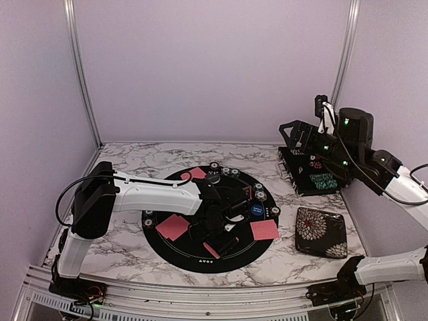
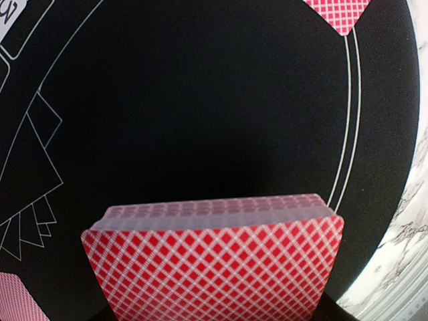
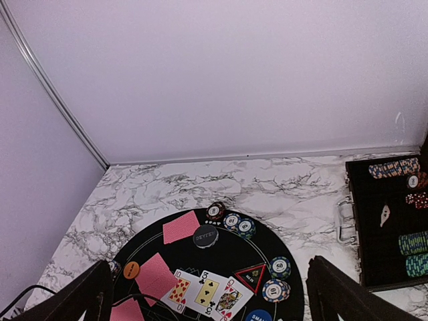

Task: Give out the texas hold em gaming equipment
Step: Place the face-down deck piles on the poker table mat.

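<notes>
My left gripper (image 1: pixel 215 241) is low over the near middle of the round black mat (image 1: pixel 167 247), shut on a deck of red-backed cards (image 2: pixel 214 267) that fills the bottom of the left wrist view and hides the fingers. Pink-backed cards (image 1: pixel 174 226) lie on the mat at left, right (image 1: pixel 264 230) and far side (image 1: pixel 194 174). In the right wrist view three face-up cards (image 3: pixel 207 291), a red triangle marker (image 3: pixel 252 276), an orange button (image 3: pixel 131 269), a blue button (image 3: pixel 258 315) and chip stacks (image 3: pixel 231 220) sit on the mat. My right gripper (image 1: pixel 294 134) is open, empty and high at the back right.
An open black chip case (image 1: pixel 311 170) with several chip rows (image 3: pixel 408 241) stands at the back right. A floral-patterned case (image 1: pixel 321 231) lies right of the mat. A black dealer button (image 3: pixel 205 235) sits near the far cards. Marble table (image 1: pixel 127 160) and walls surround.
</notes>
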Action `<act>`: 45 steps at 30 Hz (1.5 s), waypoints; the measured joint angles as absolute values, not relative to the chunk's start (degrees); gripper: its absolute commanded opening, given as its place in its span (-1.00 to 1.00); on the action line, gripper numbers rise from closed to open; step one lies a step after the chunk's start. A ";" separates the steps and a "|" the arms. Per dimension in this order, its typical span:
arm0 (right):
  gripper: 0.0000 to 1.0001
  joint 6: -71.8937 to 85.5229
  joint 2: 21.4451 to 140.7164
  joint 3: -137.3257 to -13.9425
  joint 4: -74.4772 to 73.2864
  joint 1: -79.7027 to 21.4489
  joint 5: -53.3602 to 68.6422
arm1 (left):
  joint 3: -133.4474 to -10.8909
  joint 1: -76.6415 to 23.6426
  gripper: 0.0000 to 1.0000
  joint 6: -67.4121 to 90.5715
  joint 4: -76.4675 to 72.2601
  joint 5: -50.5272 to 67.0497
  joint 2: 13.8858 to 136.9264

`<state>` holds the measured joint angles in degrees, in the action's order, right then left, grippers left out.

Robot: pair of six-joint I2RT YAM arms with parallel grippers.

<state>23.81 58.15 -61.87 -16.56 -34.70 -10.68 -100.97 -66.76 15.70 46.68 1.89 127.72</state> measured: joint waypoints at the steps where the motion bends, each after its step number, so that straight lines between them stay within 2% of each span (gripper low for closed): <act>1: 0.97 23.81 58.15 -61.87 -16.56 -34.70 -10.68 | -101.30 -66.81 0.16 15.84 46.76 1.85 127.81; 14: 0.97 23.97 57.30 -59.90 -16.12 -34.70 -10.92 | -103.44 -67.42 0.29 16.67 47.40 0.16 129.34; 31: 0.97 24.36 55.13 -58.22 -15.46 -34.70 -11.05 | -106.61 -68.42 0.36 17.43 50.06 -2.50 131.44; 40: 0.97 24.82 54.43 -57.80 -15.46 -34.70 -11.05 | -107.31 -68.66 0.63 17.54 50.33 -2.52 131.90; 42: 0.97 25.02 54.28 -57.80 -15.46 -34.70 -11.05 | -107.53 -68.71 0.76 17.56 50.37 -2.52 132.05; 45: 0.97 25.17 54.24 -57.80 -15.46 -34.70 -11.03 | -107.85 -68.93 0.80 17.47 50.22 -2.55 132.25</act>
